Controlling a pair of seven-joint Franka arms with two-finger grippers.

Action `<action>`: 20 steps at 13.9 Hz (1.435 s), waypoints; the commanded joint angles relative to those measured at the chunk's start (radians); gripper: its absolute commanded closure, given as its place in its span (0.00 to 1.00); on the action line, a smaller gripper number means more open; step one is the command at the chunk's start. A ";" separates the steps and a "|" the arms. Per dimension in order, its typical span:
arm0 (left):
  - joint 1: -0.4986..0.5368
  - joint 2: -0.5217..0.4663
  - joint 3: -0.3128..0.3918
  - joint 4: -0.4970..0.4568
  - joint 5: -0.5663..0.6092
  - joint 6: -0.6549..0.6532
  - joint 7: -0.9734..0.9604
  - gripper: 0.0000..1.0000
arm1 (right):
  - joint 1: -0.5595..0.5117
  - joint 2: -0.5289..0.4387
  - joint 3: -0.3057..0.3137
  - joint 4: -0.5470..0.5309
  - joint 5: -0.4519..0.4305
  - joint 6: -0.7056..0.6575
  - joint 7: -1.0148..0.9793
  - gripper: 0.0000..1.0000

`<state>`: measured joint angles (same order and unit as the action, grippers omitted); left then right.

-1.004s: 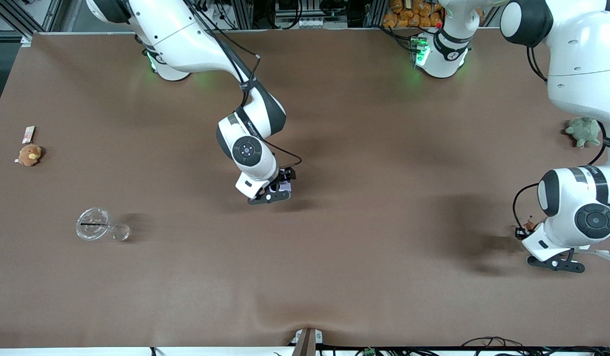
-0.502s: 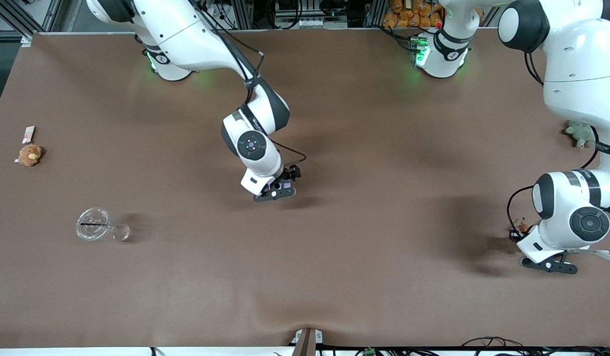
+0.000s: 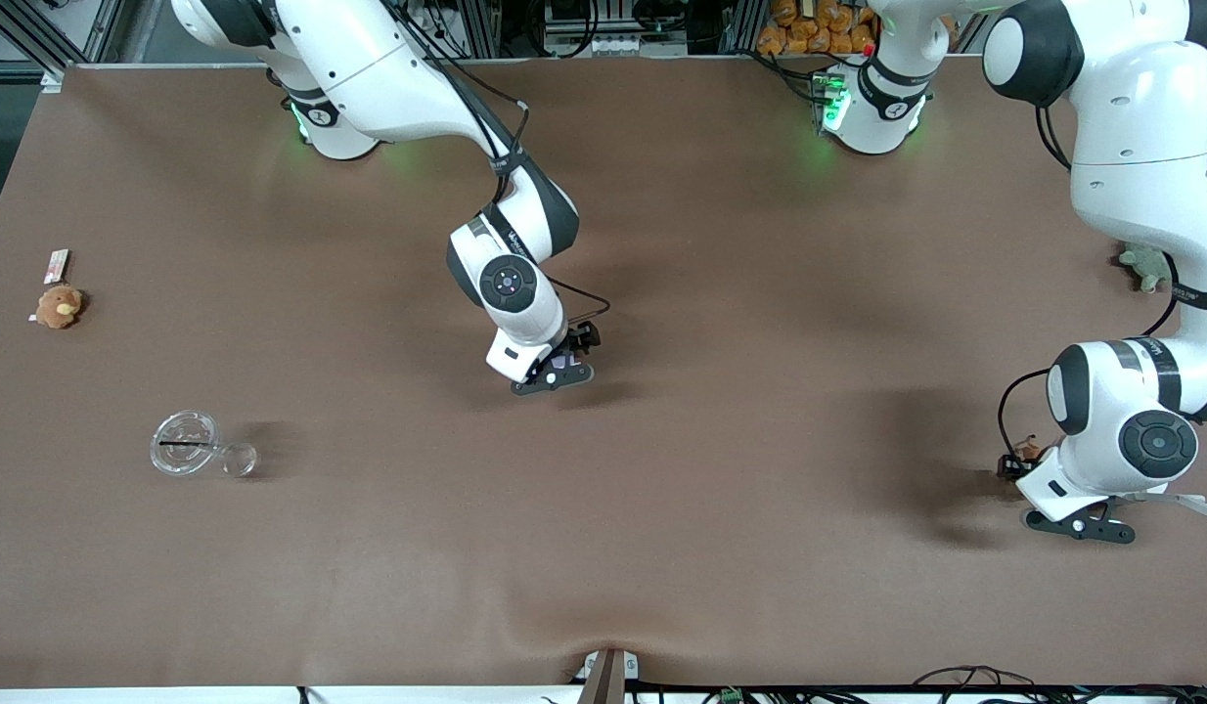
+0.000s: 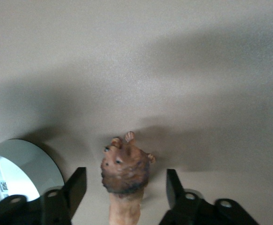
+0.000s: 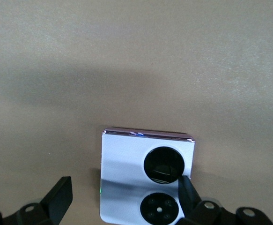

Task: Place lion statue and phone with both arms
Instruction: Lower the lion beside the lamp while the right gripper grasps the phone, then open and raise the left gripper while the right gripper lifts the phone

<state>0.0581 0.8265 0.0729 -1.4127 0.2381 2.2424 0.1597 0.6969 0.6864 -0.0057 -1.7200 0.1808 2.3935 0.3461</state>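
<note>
- While our right tool (image 3: 562, 370) hangs low over mid-surface (image 3: 721, 293), its spread fingers sit either side of the phone (image 5: 147, 176), gripping nothing.
- Left tool (image 4: 124, 187) at the left arm's end: wide open around the lion statue (image 4: 124, 169), not touching it.

A small tan plush toy (image 3: 58, 306) is lying near the table's edge at the right arm's end, with a small card (image 3: 56, 265) sitting just beside it, farther from the front camera. A clear stemmed glass (image 3: 185, 443) is resting nearer the camera. A green plush turtle (image 3: 1143, 264) is sitting at the left arm's end. A round white device (image 4: 19, 168) is showing in the left wrist view.
</note>
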 commanded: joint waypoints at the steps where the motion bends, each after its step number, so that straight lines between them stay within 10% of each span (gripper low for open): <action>1: -0.003 0.002 0.005 0.015 -0.014 0.006 0.003 0.00 | 0.013 0.010 -0.010 -0.024 0.012 0.042 -0.019 0.00; 20: -0.023 -0.527 -0.111 -0.101 -0.152 -0.596 -0.126 0.00 | 0.009 0.015 -0.013 -0.030 -0.009 0.047 -0.018 0.00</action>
<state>0.0303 0.3802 -0.0296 -1.4344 0.1194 1.6502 0.0574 0.6987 0.6979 -0.0172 -1.7418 0.1762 2.4242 0.3271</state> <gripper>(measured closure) 0.000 0.000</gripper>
